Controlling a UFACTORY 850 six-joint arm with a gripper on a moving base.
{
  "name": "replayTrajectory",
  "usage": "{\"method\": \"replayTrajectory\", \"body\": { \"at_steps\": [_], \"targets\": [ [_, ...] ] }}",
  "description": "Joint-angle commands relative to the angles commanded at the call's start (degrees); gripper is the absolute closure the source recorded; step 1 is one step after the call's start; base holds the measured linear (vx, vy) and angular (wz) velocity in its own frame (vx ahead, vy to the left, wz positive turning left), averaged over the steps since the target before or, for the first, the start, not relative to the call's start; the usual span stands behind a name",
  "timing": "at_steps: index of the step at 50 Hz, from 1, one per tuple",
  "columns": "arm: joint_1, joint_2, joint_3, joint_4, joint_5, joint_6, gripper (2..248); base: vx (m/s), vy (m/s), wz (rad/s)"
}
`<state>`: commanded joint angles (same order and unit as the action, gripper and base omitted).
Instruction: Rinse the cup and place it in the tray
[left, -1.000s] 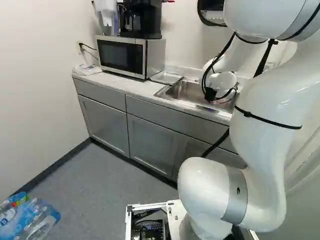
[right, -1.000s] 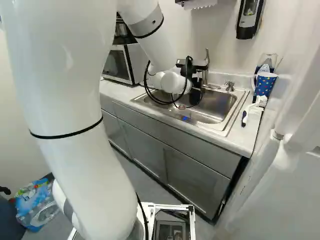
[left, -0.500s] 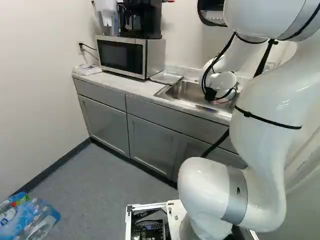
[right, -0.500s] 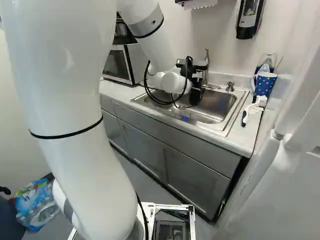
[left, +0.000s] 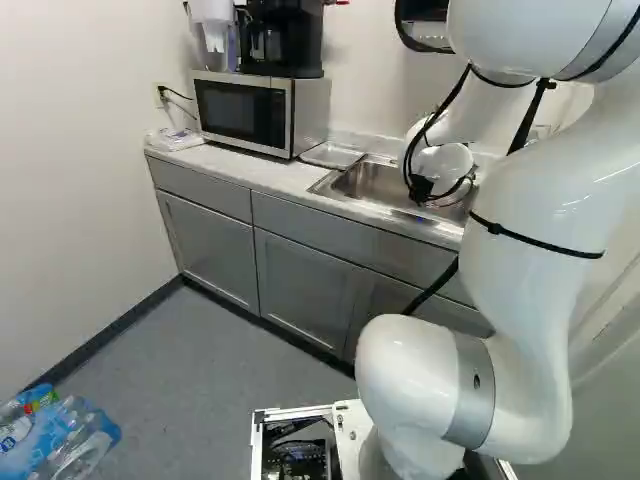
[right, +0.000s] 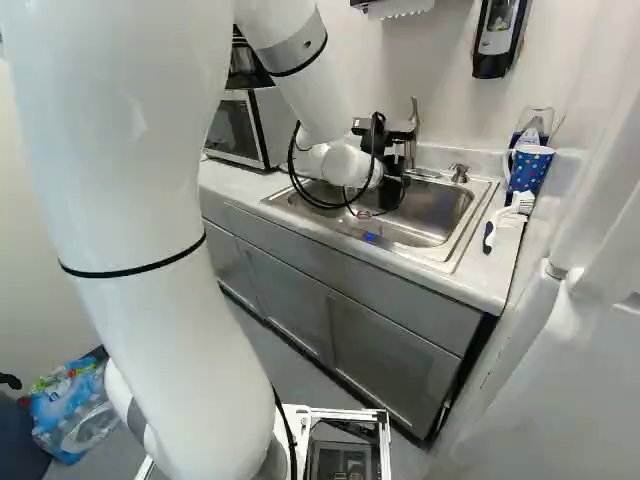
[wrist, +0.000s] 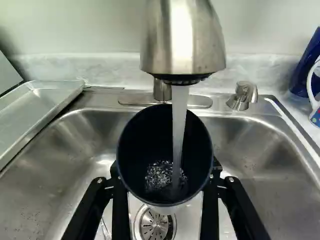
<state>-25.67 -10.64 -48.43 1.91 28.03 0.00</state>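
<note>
- arm (left: 530, 250): one, white; reaches over the sink, wrist low near the tap
- counter (right: 490, 270): one, pale top on grey cabinets; everything for the job is on it or above it
- sink (right: 430, 210): one, steel, single basin; set into the counter
- microwave (left: 240, 110): one, silver with dark door; just beyond the tray, coffee maker (left: 285, 40) on top, also one
- bottle pack (left: 60, 440): one, clear and blue plastic; on the floor at the left of the left base view
- tray (wrist: 42, 107): one, shallow, bare metal; beside the sink, on the microwave side
- tap (wrist: 182, 40): one, brushed metal, running; a single white stream (wrist: 178, 125) drops from it
- gripper (right: 391, 190): one, black; jaws set cup-wide, holding the cup, one on each side of it
- cup (wrist: 145, 135): one in the grip; round, dark navy to black inside, plain rim, mouth facing the wrist camera; stream lands inside it, bubbly water at the bottom; sits between the jaws, under the tap, over the basin
- mug (right: 530, 168): one, blue with coloured dots, white handle; on the counter at the sink's other side
- brush (right: 512, 213): one, white and black; on the counter near the mug
- drain (wrist: 154, 224): one, round, slotted; seen just past the cup's lower edge, between the jaws
</note>
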Motion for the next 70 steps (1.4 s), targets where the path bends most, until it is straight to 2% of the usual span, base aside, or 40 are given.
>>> {"method": "replayTrajectory", "body": {
  "at_steps": [70],
  "targets": [
    [0.0,0.0,0.0,0.0,0.0,0.0,125,0.0,0.0,0.0]
  ]
}}
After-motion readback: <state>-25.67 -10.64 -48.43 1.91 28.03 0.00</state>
